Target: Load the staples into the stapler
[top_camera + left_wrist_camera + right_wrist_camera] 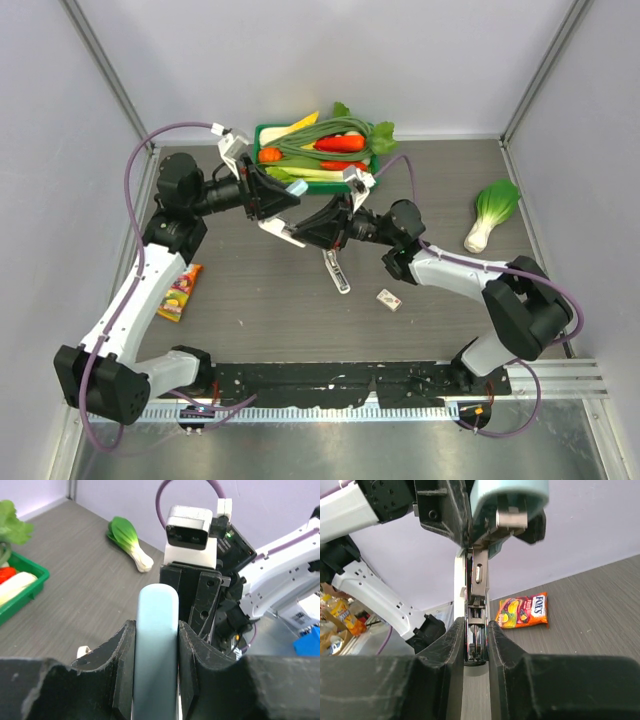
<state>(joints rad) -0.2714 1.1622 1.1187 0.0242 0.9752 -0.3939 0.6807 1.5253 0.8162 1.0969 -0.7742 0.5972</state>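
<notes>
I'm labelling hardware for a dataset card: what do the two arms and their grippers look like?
The left arm and right arm have white links with black joints; a purple cable runs along each. The left gripper and right gripper are black, with two broad curved matte fingers. A white camera block tops the right wrist.

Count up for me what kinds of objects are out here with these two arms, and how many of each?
stapler: 1
box of staples: 1
candy bag: 1
loose bok choy: 1
green tray of vegetables: 1
Total: 5
</notes>
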